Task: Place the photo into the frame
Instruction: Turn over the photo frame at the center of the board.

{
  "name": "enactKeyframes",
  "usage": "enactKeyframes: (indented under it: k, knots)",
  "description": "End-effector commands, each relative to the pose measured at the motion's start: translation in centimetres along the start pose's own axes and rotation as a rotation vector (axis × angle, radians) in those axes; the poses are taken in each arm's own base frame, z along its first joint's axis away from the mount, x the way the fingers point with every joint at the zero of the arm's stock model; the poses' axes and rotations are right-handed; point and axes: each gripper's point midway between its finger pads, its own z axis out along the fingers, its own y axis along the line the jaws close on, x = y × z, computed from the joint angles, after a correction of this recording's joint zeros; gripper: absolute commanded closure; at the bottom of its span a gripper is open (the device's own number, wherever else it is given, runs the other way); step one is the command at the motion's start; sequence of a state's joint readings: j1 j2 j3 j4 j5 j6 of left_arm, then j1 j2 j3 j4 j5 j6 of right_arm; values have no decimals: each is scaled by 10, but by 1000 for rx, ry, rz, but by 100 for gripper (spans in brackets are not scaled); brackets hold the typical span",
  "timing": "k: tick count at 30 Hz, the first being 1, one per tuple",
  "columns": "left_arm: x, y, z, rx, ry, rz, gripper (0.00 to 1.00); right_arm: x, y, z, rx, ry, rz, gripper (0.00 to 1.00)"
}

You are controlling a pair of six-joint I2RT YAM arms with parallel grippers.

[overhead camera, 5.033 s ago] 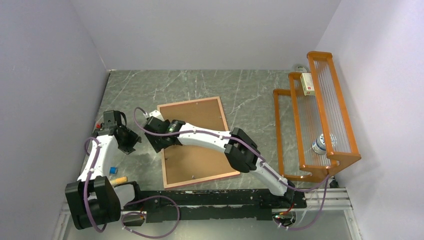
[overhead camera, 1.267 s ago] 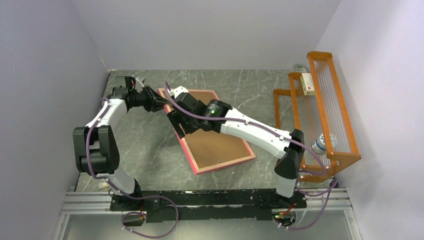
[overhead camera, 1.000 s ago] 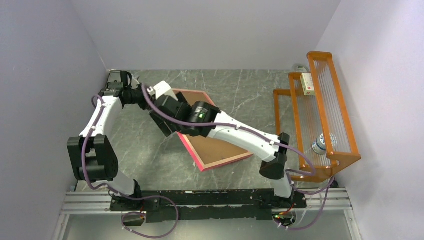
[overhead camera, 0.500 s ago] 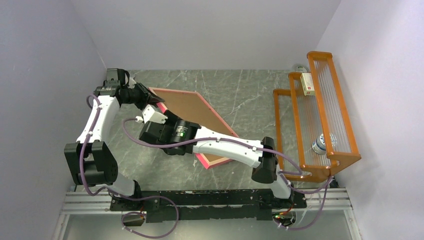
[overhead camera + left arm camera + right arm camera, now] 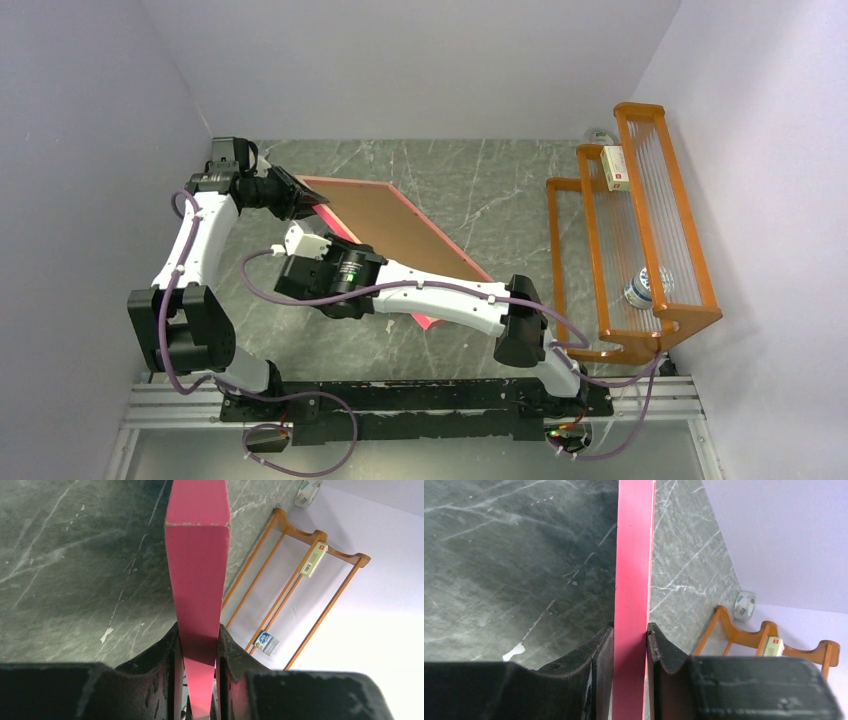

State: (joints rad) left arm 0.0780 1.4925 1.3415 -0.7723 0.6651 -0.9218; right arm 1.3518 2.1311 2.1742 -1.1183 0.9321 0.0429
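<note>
The frame (image 5: 400, 228) is tilted up off the marble table, its brown back facing the top camera and a pink edge (image 5: 425, 320) showing at its low near corner. My left gripper (image 5: 300, 198) is shut on the frame's far left corner; in the left wrist view the pink edge (image 5: 197, 580) runs up from between the fingers of that gripper (image 5: 198, 635). My right gripper (image 5: 340, 258) clamps the frame's left edge; in the right wrist view the pink edge (image 5: 634, 570) sits tight between both pads of this gripper (image 5: 630, 630). The photo is out of view.
An orange wire rack (image 5: 630, 240) stands along the right wall, with a small box (image 5: 615, 167) on top and a can (image 5: 645, 288) lower down. A tape roll (image 5: 744, 604) lies by the back wall behind the rack.
My right gripper moved up and closed on the frame's left edge. The frame swung and tilted further up, still held at its corner by the left gripper.
</note>
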Motion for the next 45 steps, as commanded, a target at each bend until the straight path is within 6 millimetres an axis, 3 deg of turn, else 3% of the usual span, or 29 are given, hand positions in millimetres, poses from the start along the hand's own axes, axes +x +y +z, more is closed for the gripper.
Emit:
enactKeyframes:
  k: [1, 3, 7, 10, 13, 18, 19, 21, 25, 28, 36, 39, 45]
  knots:
    - [8, -36, -26, 115, 3, 1, 97, -8, -25, -12, 55, -41, -5, 91]
    - [8, -37, -27, 116, 4, 4, 98, -9, -26, -12, 56, -50, -17, 90]
    - [6, -38, -28, 120, 4, 4, 97, -8, -23, -8, 55, -46, -37, 64]
    - [5, -39, -30, 125, 3, 2, 97, -4, -17, -4, 51, -33, -47, 60]
    - [4, -39, -31, 131, 1, 2, 98, -5, -17, -2, 47, -24, -15, 64]
    - [3, -38, -32, 140, 0, 3, 97, -14, -26, -6, 61, -43, 21, 88]
    - [3, -37, -32, 141, 0, 3, 95, -15, -29, -8, 67, -48, 25, 93]
    - [1, -39, -34, 149, -6, 17, 81, -18, -35, -11, 80, -60, 29, 100]
    - [-9, -46, -44, 125, -47, 100, 30, -27, -50, -20, 82, -105, 43, 100]
    - [-25, -51, -56, 103, -115, 160, 8, -40, -61, -30, 48, -172, 78, 100]
    - [-75, -74, -118, 76, -353, 304, 6, -75, -107, -59, -20, -342, 239, 100]
    - [-83, -76, -134, 47, -415, 338, 6, -80, -117, -60, -44, -359, 285, 100]
    - [-86, -75, -146, 26, -471, 367, 6, -91, -124, -60, -147, -377, 396, 100]
